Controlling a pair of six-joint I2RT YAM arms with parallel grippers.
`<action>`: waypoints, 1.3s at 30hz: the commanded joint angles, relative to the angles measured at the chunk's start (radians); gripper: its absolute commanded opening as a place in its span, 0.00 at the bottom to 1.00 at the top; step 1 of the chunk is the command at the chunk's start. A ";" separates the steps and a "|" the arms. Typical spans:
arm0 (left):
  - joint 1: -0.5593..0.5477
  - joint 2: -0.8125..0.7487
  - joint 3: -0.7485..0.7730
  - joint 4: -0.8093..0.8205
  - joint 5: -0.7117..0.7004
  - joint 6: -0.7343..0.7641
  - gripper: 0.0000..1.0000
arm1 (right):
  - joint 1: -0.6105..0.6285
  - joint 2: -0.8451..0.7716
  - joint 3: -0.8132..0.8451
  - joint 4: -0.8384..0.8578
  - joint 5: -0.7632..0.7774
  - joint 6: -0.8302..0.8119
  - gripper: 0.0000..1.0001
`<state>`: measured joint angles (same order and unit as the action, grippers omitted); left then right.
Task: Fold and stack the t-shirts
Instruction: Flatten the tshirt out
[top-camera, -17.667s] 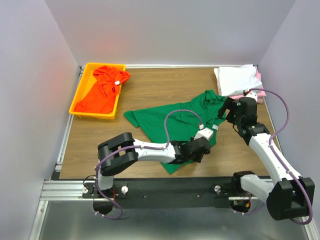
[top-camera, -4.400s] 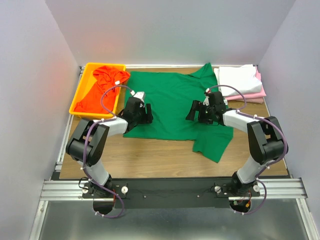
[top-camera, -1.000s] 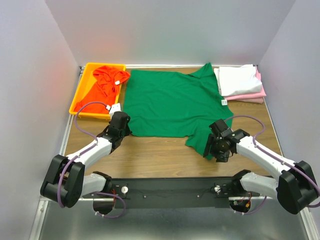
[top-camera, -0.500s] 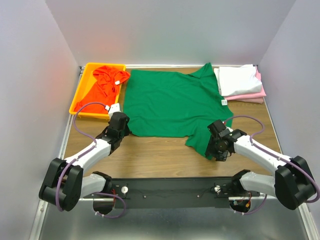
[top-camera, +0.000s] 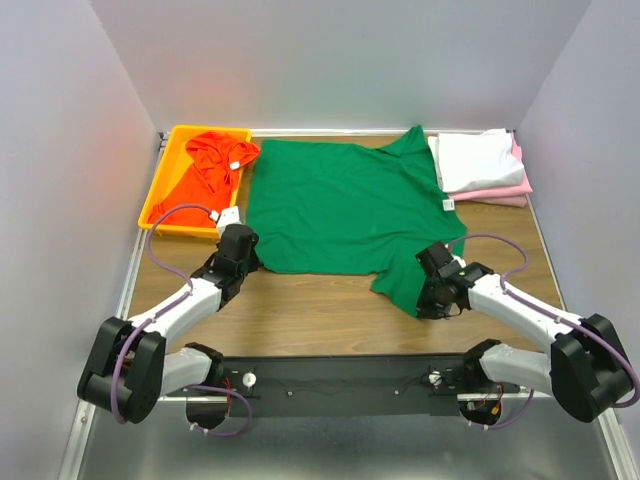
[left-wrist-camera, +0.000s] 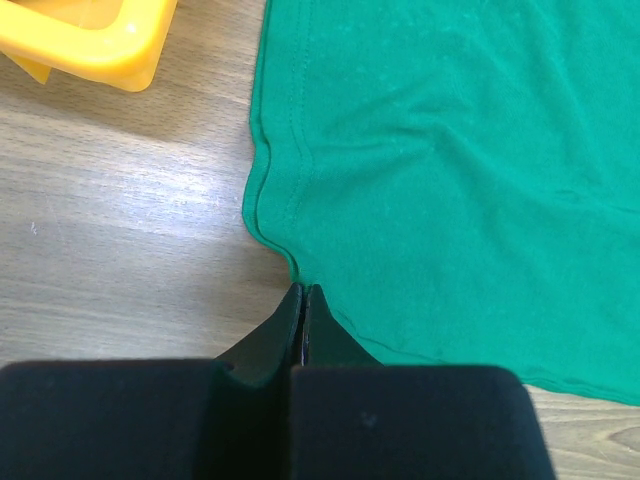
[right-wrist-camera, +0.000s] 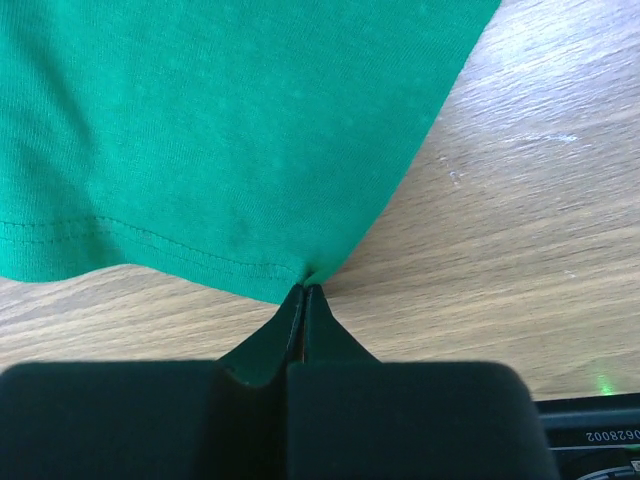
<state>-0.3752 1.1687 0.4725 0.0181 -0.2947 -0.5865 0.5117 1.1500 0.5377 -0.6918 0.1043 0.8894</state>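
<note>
Only readable thing: tiny pale digits on the black strip (right-wrist-camera: 590, 436) down and right of the right claw (right-wrist-camera: 303, 290), upside down, look like 0628002, not totally sure tbh.

spread t-shirt (top-camera: 340, 205): plain dark green. crumpled t-shirt (top-camera: 195, 195): orange-red; neck tag (top-camera: 235, 166): white. tray (top-camera: 190, 231): yellow. upper stacked t-shirt (top-camera: 475, 158): white; lower stacked t-shirt (top-camera: 500, 192): pink.
</note>
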 joint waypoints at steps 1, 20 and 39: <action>-0.005 -0.055 -0.008 -0.004 -0.015 -0.009 0.00 | 0.013 -0.004 -0.018 -0.006 -0.012 -0.006 0.00; -0.031 -0.340 -0.031 -0.182 -0.030 -0.171 0.00 | 0.088 -0.193 0.091 -0.299 0.025 0.028 0.00; -0.021 -0.166 0.023 -0.041 -0.020 -0.055 0.00 | 0.088 0.068 0.393 -0.101 0.305 -0.164 0.00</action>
<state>-0.4080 0.9504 0.4519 -0.1123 -0.3325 -0.6872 0.5968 1.1351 0.8646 -0.8822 0.2840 0.8009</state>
